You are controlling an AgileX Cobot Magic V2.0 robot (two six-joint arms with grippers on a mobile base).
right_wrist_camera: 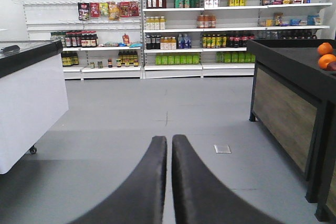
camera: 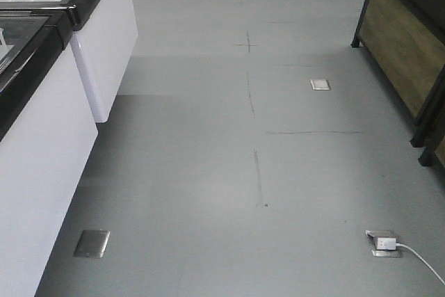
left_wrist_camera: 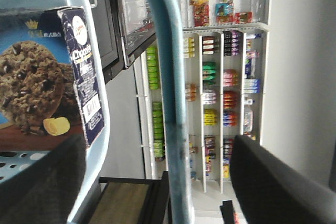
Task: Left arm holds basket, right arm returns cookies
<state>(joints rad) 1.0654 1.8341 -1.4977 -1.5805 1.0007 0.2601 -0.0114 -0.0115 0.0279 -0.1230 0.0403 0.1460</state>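
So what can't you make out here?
Left wrist view: the cookies box is cut by the left edge; where the basket handle meets the left fingers falls below the bottom edge.
Front view: only floor, freezers and counters show; no basket.
Right wrist view: labels on shelf bottles too small.

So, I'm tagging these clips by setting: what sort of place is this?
Most likely a small grocery shop, or a mock-up of one: wall shelves stocked with bottles and packets, a white chest freezer, a dark counter with oranges, and a blue shopping basket.
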